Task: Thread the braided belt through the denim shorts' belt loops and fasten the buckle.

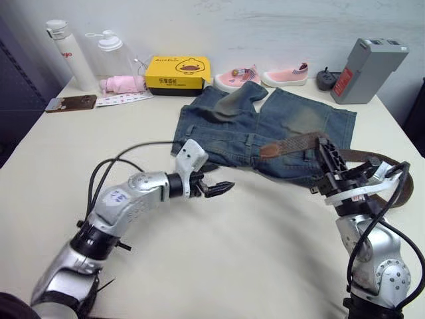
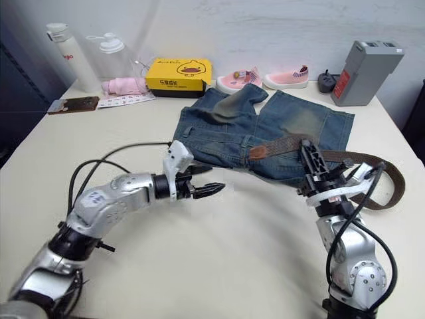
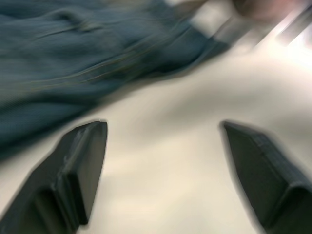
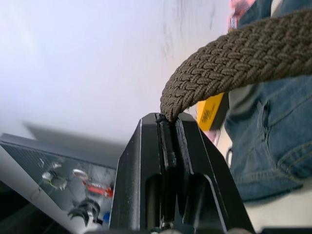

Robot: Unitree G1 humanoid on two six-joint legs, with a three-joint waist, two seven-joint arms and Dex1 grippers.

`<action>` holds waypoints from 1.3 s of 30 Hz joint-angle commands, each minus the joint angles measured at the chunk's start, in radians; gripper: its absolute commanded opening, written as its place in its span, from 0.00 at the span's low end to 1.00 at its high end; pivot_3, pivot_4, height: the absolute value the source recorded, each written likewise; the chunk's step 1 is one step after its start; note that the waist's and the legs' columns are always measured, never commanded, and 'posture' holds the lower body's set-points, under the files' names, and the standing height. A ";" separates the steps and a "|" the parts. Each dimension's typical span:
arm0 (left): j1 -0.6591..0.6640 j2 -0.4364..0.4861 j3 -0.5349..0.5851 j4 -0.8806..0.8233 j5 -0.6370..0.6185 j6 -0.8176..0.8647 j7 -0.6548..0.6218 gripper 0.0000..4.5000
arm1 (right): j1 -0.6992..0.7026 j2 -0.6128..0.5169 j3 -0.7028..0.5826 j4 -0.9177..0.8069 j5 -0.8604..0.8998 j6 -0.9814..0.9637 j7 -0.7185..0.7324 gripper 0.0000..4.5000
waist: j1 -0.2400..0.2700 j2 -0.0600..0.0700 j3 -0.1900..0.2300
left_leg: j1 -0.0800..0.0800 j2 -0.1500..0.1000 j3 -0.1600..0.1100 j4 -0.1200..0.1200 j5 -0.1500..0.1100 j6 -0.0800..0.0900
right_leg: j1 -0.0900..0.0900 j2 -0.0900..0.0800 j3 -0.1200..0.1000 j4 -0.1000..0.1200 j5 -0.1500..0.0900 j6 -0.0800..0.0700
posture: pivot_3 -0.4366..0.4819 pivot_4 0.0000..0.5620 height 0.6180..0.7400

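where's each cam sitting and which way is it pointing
Left eye view: on the head, looking forward and down at the table; both arms show, left gripper open near the denim shorts.
Right eye view: same head, same scene.
Left wrist view: on the left wrist, along its two spread fingers toward the shorts' edge.
Right wrist view: on the right wrist; the right gripper is shut on the braided belt.
Shared: shorts in all four views, belt in three.

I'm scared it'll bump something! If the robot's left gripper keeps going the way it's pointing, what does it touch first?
Probably nothing soon. The left gripper, open, points across bare table just beside the denim shorts. Farther along is the right gripper holding the braided belt, though depth is unclear.
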 commanded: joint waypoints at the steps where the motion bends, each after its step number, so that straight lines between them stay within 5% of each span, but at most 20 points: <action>1: -0.141 -0.010 -0.179 0.322 0.516 -0.491 -0.067 0.99 | 0.003 0.023 -0.041 -0.032 0.023 0.010 0.069 0.00 | -0.005 0.001 0.000 | -0.002 0.000 0.001 0.000 0.000 0.001 | 0.000 -0.001 0.001 0.000 0.000 0.000 | 0.48 0.27 0.05; 3: -0.209 -0.037 -0.224 0.510 0.671 -0.635 -0.045 0.99 | 0.005 0.032 -0.046 -0.039 0.023 0.013 0.084 0.00 | -0.007 0.000 -0.001 | -0.002 0.000 -0.001 0.000 -0.001 0.003 | -0.005 0.000 0.000 0.001 0.000 0.000 | 0.48 0.27 0.05; 9: -0.350 -0.168 -0.217 0.917 0.877 -0.840 0.042 0.99 | 0.007 0.051 -0.060 -0.063 0.023 0.003 0.094 0.00 | -0.005 -0.004 -0.003 | 0.000 0.000 -0.006 0.000 -0.001 0.002 | -0.003 0.000 -0.002 -0.001 0.000 0.001 | 0.48 0.27 0.05; 13: -0.399 -0.224 -0.210 1.096 0.947 -0.896 0.073 0.71 | 0.009 0.056 -0.064 -0.073 0.023 -0.001 0.097 0.00 | -0.008 -0.006 -0.004 | 0.001 0.000 -0.006 0.000 0.000 0.003 | -0.002 0.001 -0.002 -0.003 0.001 0.003 | 0.48 0.27 0.05; 20: -0.411 -0.262 -0.157 1.202 0.980 -0.923 0.062 0.00 | 0.015 0.059 -0.073 -0.083 0.023 -0.005 0.100 0.00 | -0.009 -0.004 -0.006 | 0.005 0.000 -0.007 -0.001 0.000 0.003 | -0.001 0.001 -0.002 -0.003 0.004 0.021 | 0.48 0.27 0.05; 25: -0.376 -0.252 -0.086 1.162 0.941 -0.926 0.005 0.00 | 0.023 0.056 -0.075 -0.090 0.023 -0.004 0.106 0.00 | -0.011 -0.003 -0.008 | 0.005 0.000 -0.009 -0.002 0.000 0.002 | -0.003 0.001 -0.002 -0.005 0.002 0.033 | 0.48 0.27 0.05; 31: 0.044 -0.051 0.057 0.493 0.846 -0.772 -0.160 0.00 | 0.057 0.005 -0.095 -0.095 0.023 0.022 0.134 0.00 | -0.060 0.004 -0.017 | 0.010 -0.005 -0.026 -0.003 -0.004 0.000 | -0.004 0.002 -0.004 -0.009 0.003 0.034 | 0.48 0.27 0.05; 39: 0.686 0.118 0.338 -0.247 0.812 -0.497 -0.178 0.00 | 0.094 -0.174 -0.128 -0.057 0.023 0.120 0.184 0.00 | -0.081 0.009 -0.020 | 0.040 -0.018 -0.046 -0.019 -0.021 -0.007 | -0.003 0.001 0.000 -0.020 0.004 0.037 | 0.48 0.27 0.05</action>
